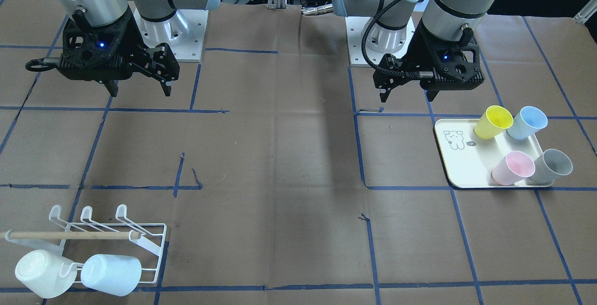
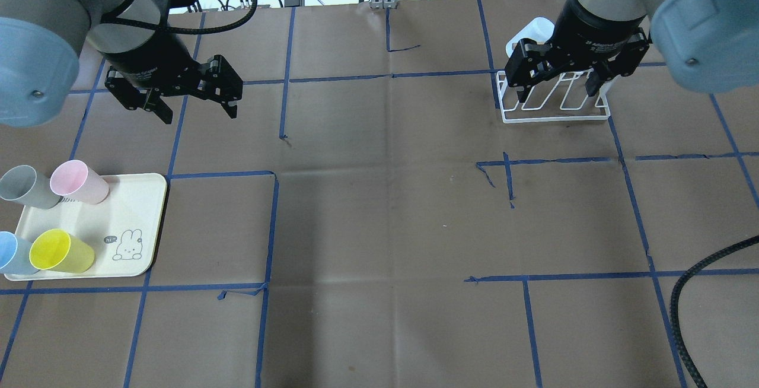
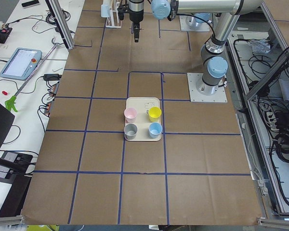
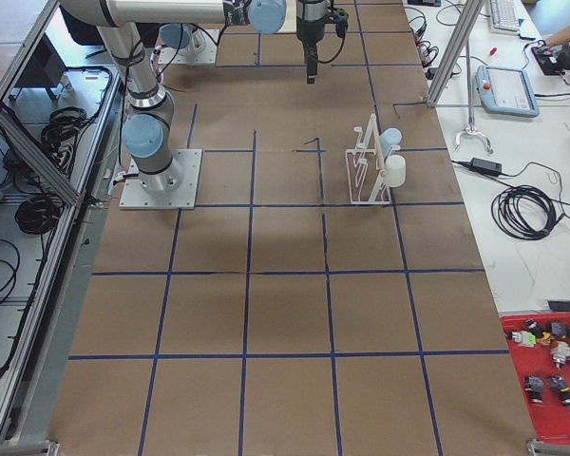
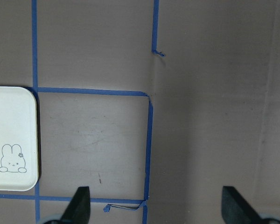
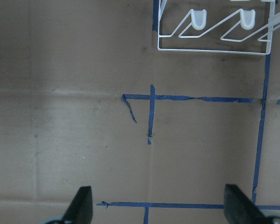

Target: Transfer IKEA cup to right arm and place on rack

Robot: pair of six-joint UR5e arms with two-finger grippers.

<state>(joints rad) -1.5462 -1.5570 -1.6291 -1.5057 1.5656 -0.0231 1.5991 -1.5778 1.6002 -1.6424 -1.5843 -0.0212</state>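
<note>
Hovering with jaws spread, left gripper and right gripper hold nothing; yellow cup, blue cup, pink cup, grey cup stand on the tray; the rack bears white cup, pale cup.

the right gripper and left gripper hang above the brown tabletop, fingers apart and empty. the rack carries a white cup and a pale blue cup. a yellow cup, blue cup, pink cup and grey cup sit on the cream tray.
</note>
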